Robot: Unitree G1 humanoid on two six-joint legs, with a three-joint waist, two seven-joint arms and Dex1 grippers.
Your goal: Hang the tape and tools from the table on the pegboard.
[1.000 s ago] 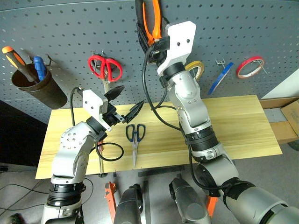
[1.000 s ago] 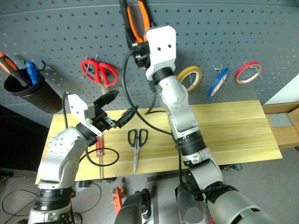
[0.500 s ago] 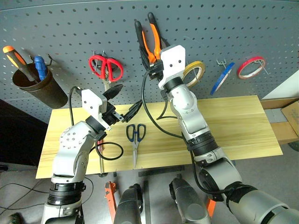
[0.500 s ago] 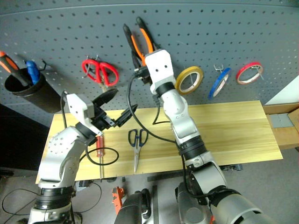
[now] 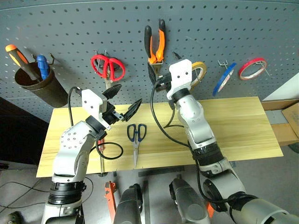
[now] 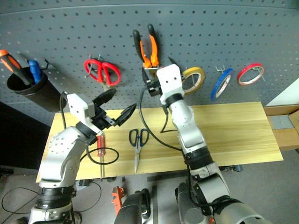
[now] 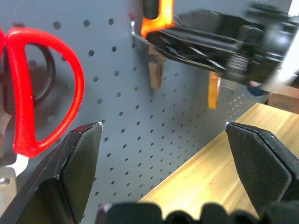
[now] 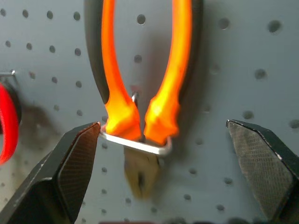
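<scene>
The pliers (image 8: 142,88) hang handles-up on a metal hook (image 8: 135,145) of the pegboard (image 5: 70,28), so the right hand (image 8: 163,154) stands spread and empty just below them. The blue tape (image 5: 223,78) seems to hang already too. The scissors (image 5: 135,140) and screwdriver (image 6: 100,151) lie on the bench (image 5: 243,126), near the spread, empty left hand (image 5: 125,101).

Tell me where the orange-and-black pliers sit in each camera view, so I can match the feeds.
Left eye view: pliers hang on the pegboard, top centre, above the right gripper.
Right eye view: same spot, top centre.
Left wrist view: orange handle end at the top edge.
Right wrist view: centre, handles up, nose down on a metal hook.
Shared landmark: red-handled scissors.
</scene>
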